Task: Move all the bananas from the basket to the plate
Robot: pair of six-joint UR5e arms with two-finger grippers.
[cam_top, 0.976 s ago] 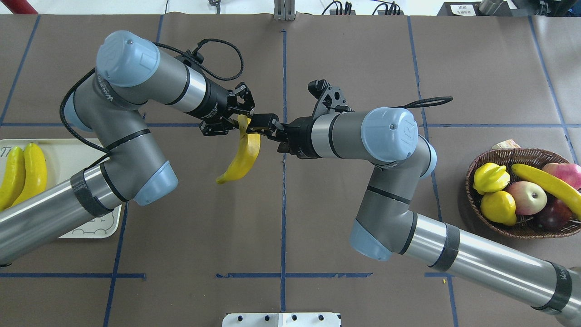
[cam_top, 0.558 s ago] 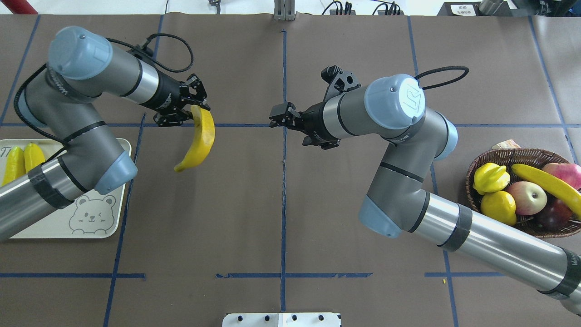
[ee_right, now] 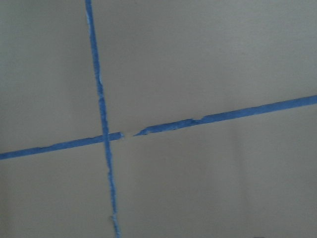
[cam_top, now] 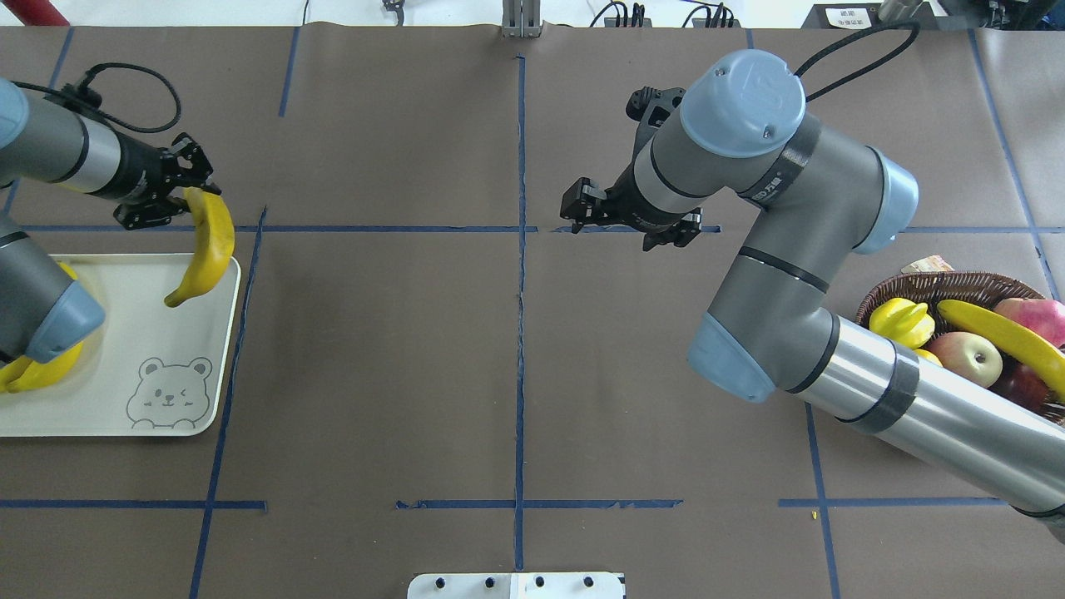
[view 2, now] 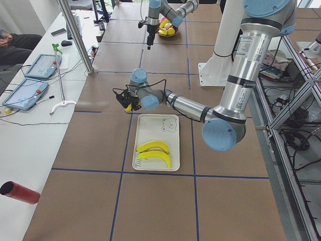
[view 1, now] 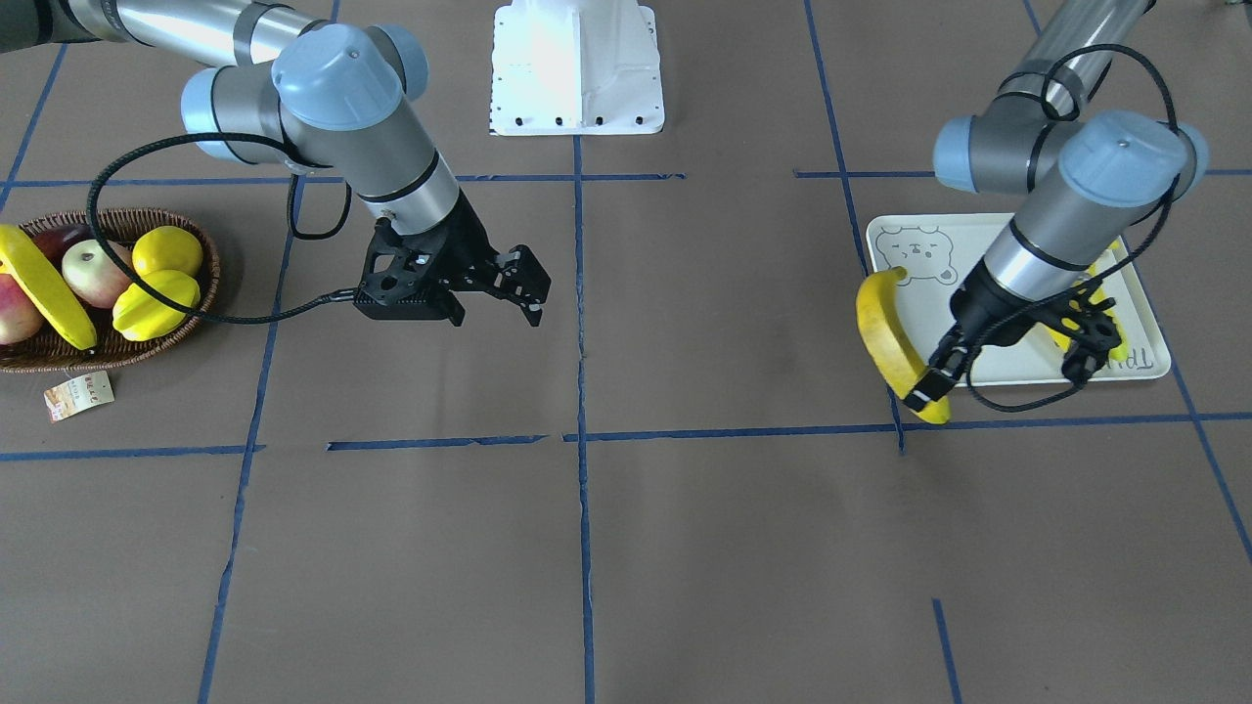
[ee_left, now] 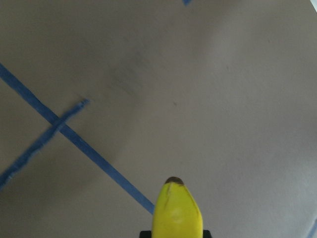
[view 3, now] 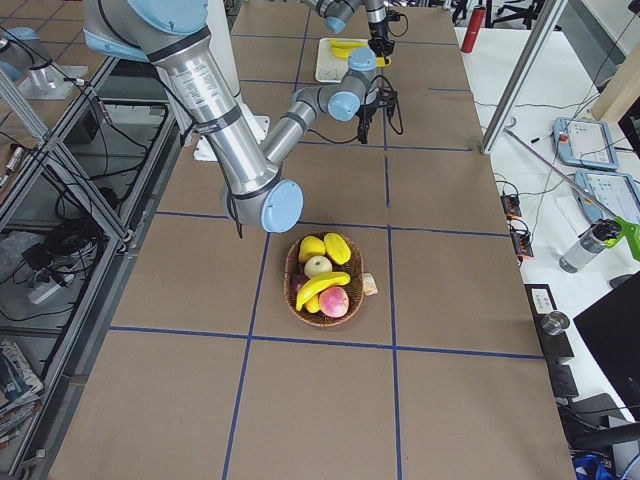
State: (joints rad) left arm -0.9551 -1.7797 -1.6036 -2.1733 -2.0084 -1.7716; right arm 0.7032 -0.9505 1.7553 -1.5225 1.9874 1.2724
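My left gripper is shut on the top end of a yellow banana. The banana hangs over the far right corner of the white bear-face plate. From the front, that banana hangs at the plate's edge, and its tip fills the bottom of the left wrist view. Two bananas lie on the plate, mostly hidden under my left arm in the overhead view. My right gripper is open and empty near the table's centre. One banana lies in the wicker basket.
The basket at the right also holds a yellow starfruit, apples and a lemon. My right forearm passes over the basket's near side. A paper tag lies beside the basket. Blue tape lines cross the brown table.
The right gripper drew back to the right. The left arm carried the banana left, from the table's centre to over the plate's corner.
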